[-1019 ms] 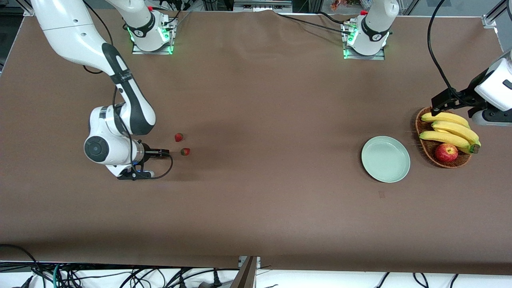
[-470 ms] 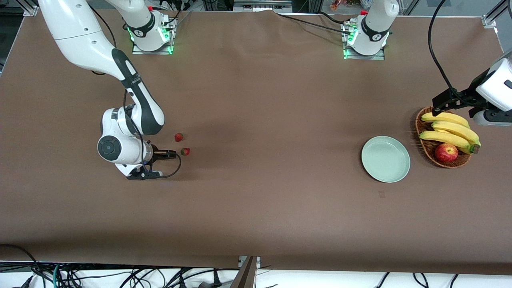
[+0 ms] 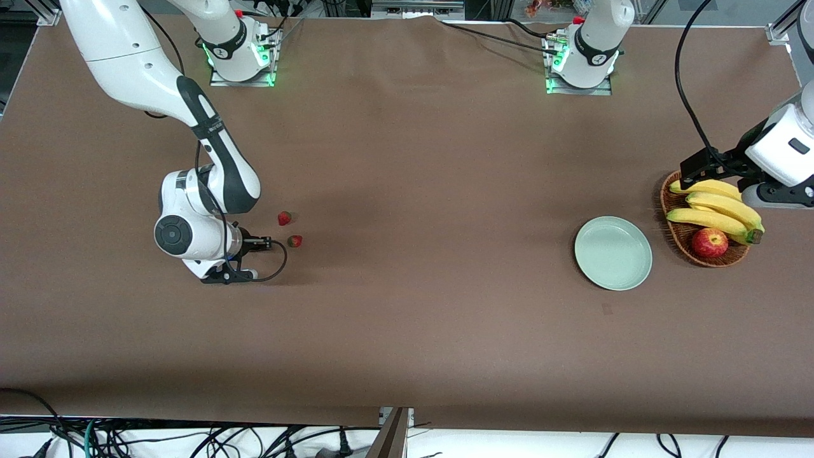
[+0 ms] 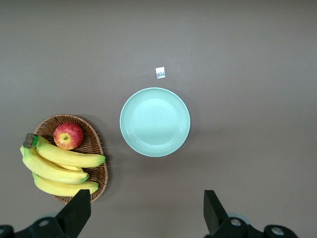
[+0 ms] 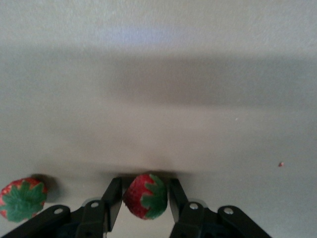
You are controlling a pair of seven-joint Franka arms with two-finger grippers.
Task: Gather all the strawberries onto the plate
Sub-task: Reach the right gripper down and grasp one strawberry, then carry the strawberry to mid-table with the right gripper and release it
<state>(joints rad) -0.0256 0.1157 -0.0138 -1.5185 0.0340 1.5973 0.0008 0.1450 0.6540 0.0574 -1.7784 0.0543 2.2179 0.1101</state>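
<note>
Two strawberries [image 3: 284, 218] [image 3: 294, 241] lie on the brown table near the right arm's end. My right gripper [image 3: 267, 242] is low over the table beside them. In the right wrist view the right gripper [image 5: 144, 184] is closing on one of these strawberries, with the other [image 5: 22, 200] on the table beside it. Both berries show in the front view. The mint-green plate [image 3: 613, 253] stands empty toward the left arm's end; it also shows in the left wrist view [image 4: 155, 122]. My left gripper [image 3: 696, 166] [image 4: 143, 218] is open and empty, up over the table by the basket.
A wicker basket [image 3: 679, 236] with bananas [image 3: 715, 210] and a red-yellow apple [image 3: 710, 242] stands beside the plate, at the left arm's end. A small white tag [image 4: 160, 72] lies on the table near the plate.
My right arm has shifted toward the two loose strawberries, then its gripper tip drew back slightly. Those two berries have not moved. My left hand has shifted slightly.
</note>
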